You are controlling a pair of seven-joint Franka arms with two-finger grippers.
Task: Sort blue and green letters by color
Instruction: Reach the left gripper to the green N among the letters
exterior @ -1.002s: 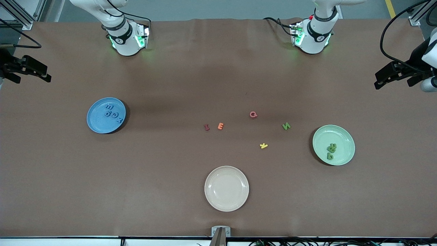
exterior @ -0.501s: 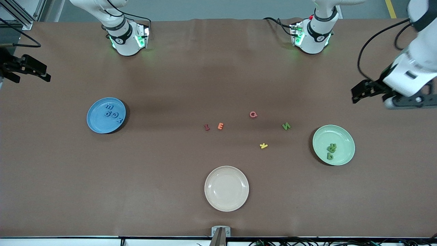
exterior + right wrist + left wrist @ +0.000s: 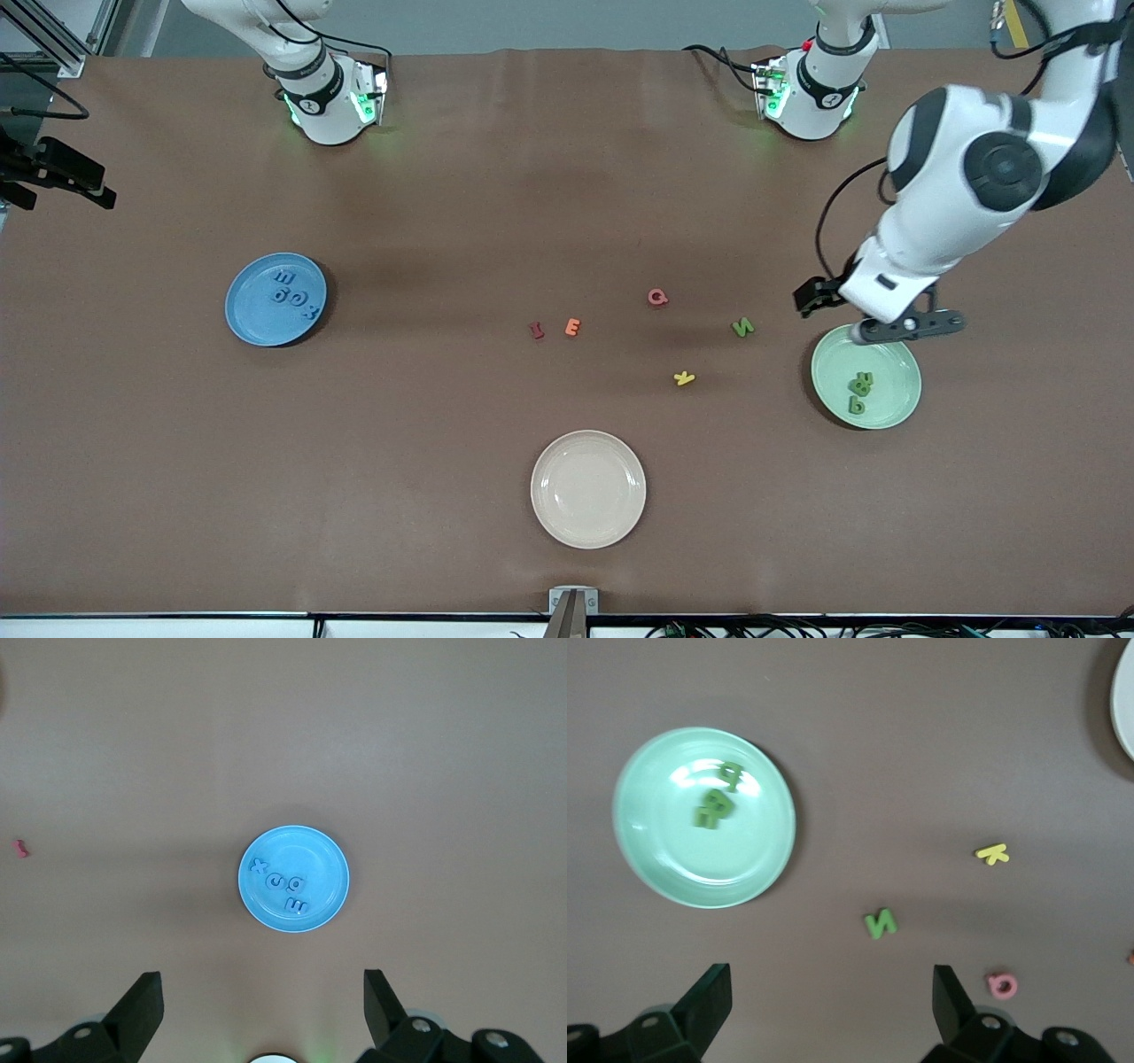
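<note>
Nearest the front camera sat the round cream ceramic plate (image 3: 588, 488), with nothing on it, and I judged it to have no part in the sorting.

A little farther from the camera, toward the left arm's end of the table, the pale green round plate (image 3: 895, 403) held a cluster of olive green foam letters (image 3: 859, 392). I could make out a b and what looked like two more stacked together, so I counted three of the four greens as done.

The fourth, the olive green foam N (image 3: 742, 327), lay on the bare brown table between that plate and the pink foam letter (image 3: 656, 297). The yellow foam letter (image 3: 683, 378) lay nearer the camera than the N. The orange foam E (image 3: 573, 328) and the red foam letter (image 3: 536, 330) lay toward the middle.

Toward the right arm's end, the blue round plate (image 3: 252, 323) carried all four blue foam letters (image 3: 292, 295), so that colour looked finished.

My left gripper (image 3: 833, 992) hung over the table beside the green plate, jaws wide apart and holding nothing, with the N near them in the left wrist view. My right gripper (image 3: 262, 994) waited high over the blue plate, likewise spread and empty.

By my reckoning, only the N was left.
</note>
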